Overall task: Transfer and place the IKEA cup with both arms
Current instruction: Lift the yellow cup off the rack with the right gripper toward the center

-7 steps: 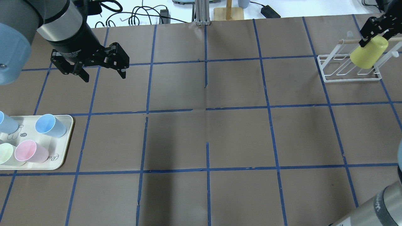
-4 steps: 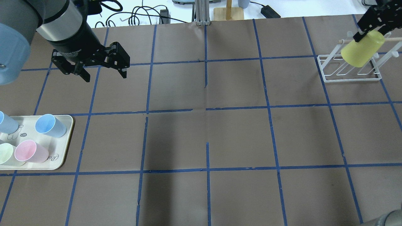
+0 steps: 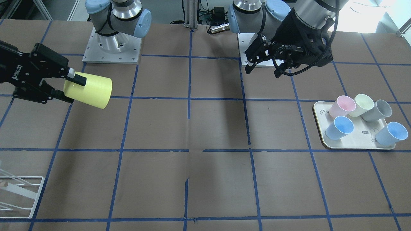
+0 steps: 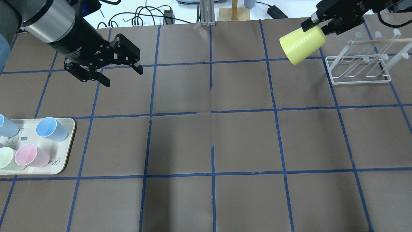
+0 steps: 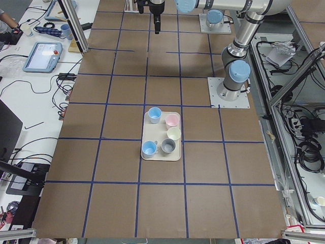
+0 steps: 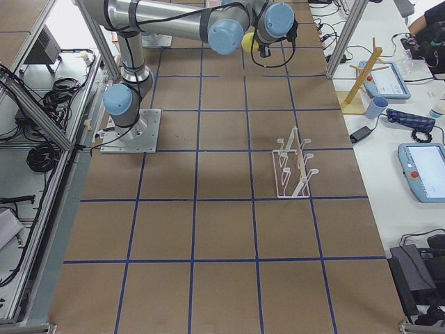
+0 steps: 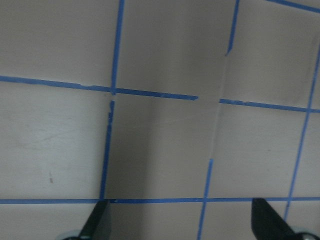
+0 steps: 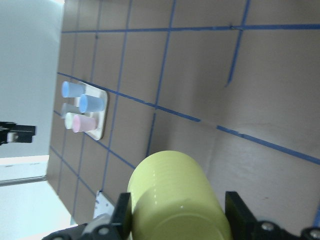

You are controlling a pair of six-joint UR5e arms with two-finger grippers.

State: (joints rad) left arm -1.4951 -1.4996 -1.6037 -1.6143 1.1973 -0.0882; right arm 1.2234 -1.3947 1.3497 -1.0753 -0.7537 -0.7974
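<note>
The yellow IKEA cup (image 4: 302, 45) hangs in the air over the far right of the table, tipped almost on its side with its wide end toward the middle. My right gripper (image 4: 316, 27) is shut on its narrow end. The cup also shows in the front view (image 3: 90, 90), held by the right gripper (image 3: 71, 87), and fills the bottom of the right wrist view (image 8: 175, 195). My left gripper (image 4: 123, 78) is open and empty above the far left of the table, well apart from the cup. It also shows in the front view (image 3: 262, 72) and the left wrist view (image 7: 181, 222).
A white wire rack (image 4: 357, 69) with a wooden rod stands just right of the cup. A cream tray (image 4: 66, 158) at the left edge holds several pastel cups, among them a blue one (image 4: 51, 129) and a pink one (image 4: 32, 155).
My right gripper has carried the yellow cup off the rack and toward the table's middle, tipping it more level. My left gripper has shifted slightly toward the middle and turned, still open.
</note>
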